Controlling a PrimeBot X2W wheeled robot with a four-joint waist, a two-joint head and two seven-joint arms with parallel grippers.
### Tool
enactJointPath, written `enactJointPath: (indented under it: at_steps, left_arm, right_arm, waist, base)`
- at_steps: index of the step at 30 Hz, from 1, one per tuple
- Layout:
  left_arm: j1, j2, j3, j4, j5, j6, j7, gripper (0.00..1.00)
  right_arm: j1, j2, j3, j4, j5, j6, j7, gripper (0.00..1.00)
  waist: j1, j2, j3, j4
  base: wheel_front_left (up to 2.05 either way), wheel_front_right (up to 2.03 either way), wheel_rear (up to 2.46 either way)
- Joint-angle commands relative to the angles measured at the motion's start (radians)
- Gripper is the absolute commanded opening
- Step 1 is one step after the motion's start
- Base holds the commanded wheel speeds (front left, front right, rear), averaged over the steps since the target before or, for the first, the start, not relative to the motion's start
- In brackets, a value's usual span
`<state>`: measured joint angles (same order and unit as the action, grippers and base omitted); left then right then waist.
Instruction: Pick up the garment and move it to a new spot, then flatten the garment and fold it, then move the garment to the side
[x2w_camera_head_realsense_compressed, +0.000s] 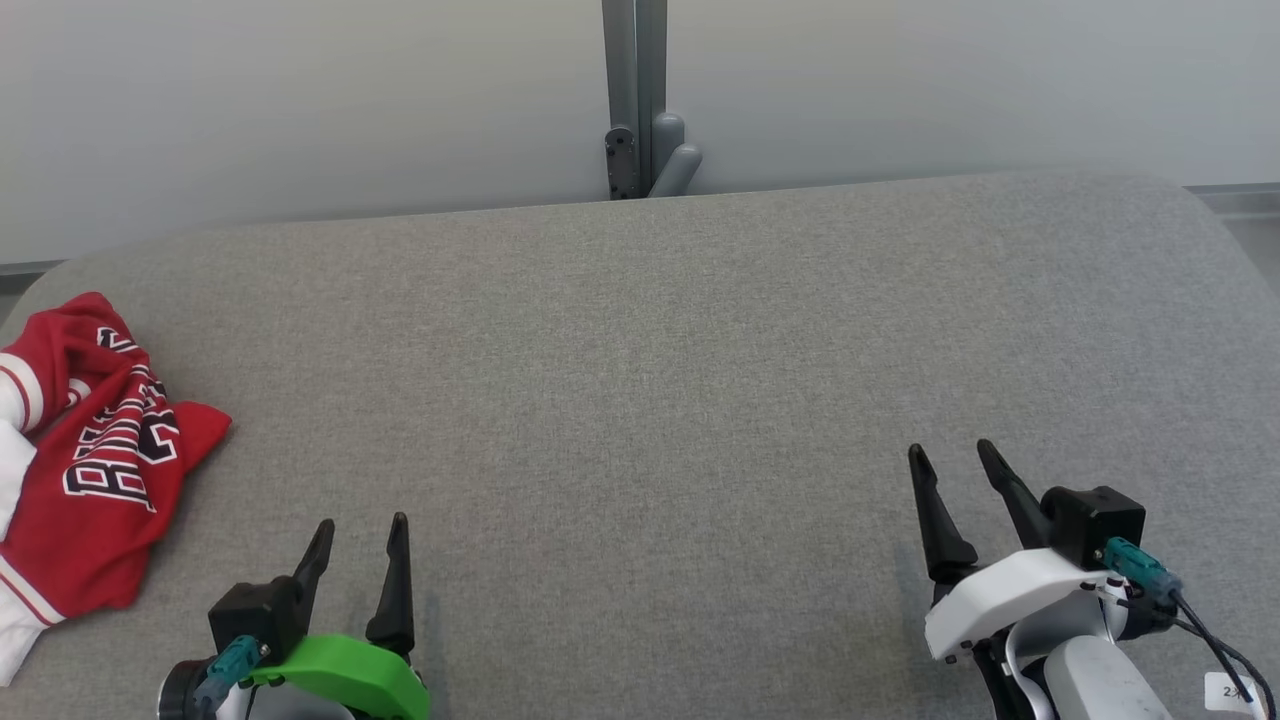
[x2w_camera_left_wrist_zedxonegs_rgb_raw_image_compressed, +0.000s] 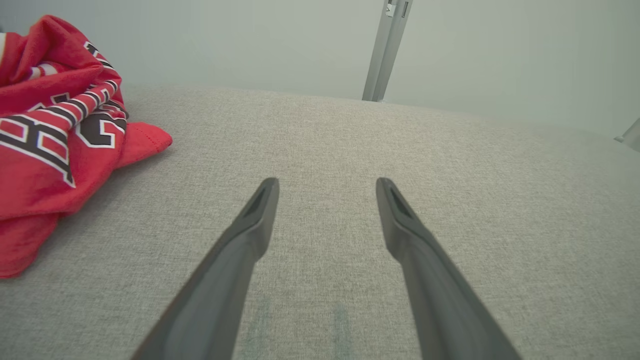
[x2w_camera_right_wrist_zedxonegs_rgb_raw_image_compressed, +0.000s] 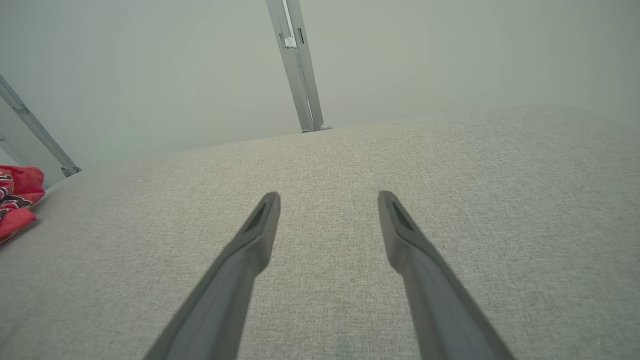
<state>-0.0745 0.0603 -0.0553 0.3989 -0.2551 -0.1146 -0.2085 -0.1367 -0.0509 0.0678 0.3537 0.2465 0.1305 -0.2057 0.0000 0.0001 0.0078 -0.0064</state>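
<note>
Head view first: the red garment (x2w_camera_head_realsense_compressed: 95, 450) lies crumpled at the far left edge of the grey bench (x2w_camera_head_realsense_compressed: 640, 380), white trim and dark block lettering showing (the word itself is too folded to read). The left gripper (x2w_camera_head_realsense_compressed: 362, 522) sits low at the bottom, jaws spread with nothing between them, and the garment lies off to its left, near but not touching. Over on the other side, the right gripper (x2w_camera_head_realsense_compressed: 950, 449) has its jaws parted too, well apart from the cloth, and a grey post (x2w_camera_head_realsense_compressed: 635, 100) stands behind the bench. On to the left wrist view: the left gripper (x2w_camera_left_wrist_zedxonegs_rgb_raw_image_compressed: 327, 182) points over bare bench (x2w_camera_left_wrist_zedxonegs_rgb_raw_image_compressed: 450, 175), jaws wide, the garment (x2w_camera_left_wrist_zedxonegs_rgb_raw_image_compressed: 55, 135) heaped to the upper left, outside the gap. Right wrist view now: the right gripper (x2w_camera_right_wrist_zedxonegs_rgb_raw_image_compressed: 327, 195) is open-jawed above the bench (x2w_camera_right_wrist_zedxonegs_rgb_raw_image_compressed: 450, 175), with a sliver of garment (x2w_camera_right_wrist_zedxonegs_rgb_raw_image_compressed: 17, 200) at the far left edge.
</note>
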Motion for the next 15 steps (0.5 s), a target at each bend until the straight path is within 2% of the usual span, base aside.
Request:
enactJointPath:
  at_steps: [1,15]
  left_arm:
    - [-0.022,0.006,0.007,0.003,0.022,0.005,-0.01,1.0]
    - [-0.018,0.002,0.007,0.017,0.137,0.006,-0.037,1.0]
  right_arm:
    - [-0.017,-0.004,-0.001,-0.002,-0.026,0.0,-0.013,1.0]
    - [-0.018,-0.002,0.0,0.004,-0.147,0.0,-0.04,1.0]
  waist:
    - [0.0,-0.0001,0.0,0.0]
    - [0.0,-0.0001,0.001,-0.002]
  base:
    - [0.0,0.0,0.0]
    - [0.0,0.0,0.0]
